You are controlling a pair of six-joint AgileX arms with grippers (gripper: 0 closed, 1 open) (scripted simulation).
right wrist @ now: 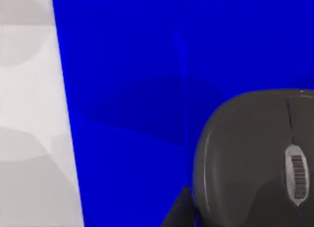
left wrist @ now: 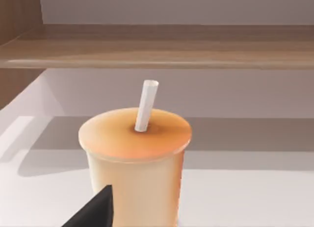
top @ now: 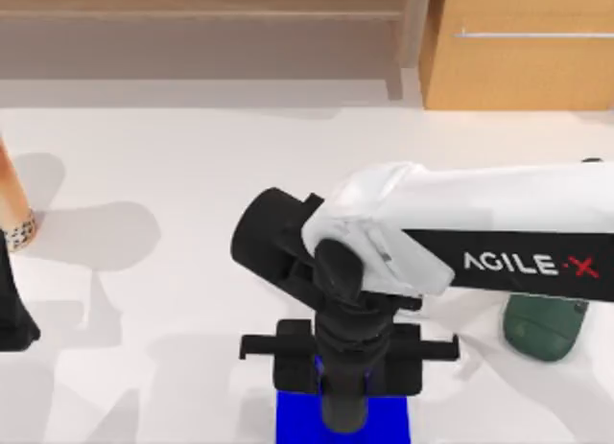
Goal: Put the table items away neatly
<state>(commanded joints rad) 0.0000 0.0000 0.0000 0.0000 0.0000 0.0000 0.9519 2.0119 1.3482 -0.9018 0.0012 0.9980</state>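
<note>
The tan-orange cylinder with its speckled band stands at the far left edge of the white table. In the left wrist view it is a lidded cup with a white straw. My left gripper is just in front of it, not holding it, and one black fingertip shows short of it. My right gripper points down at the front centre over a blue mat. It is shut on the dark grey mouse, with a fingertip at the mouse's edge. The smartphone is out of view.
A dark green rounded object lies at the right, partly under my right arm. A wooden shelf and a cabinet run along the back. The blue mat has bare room beside the mouse.
</note>
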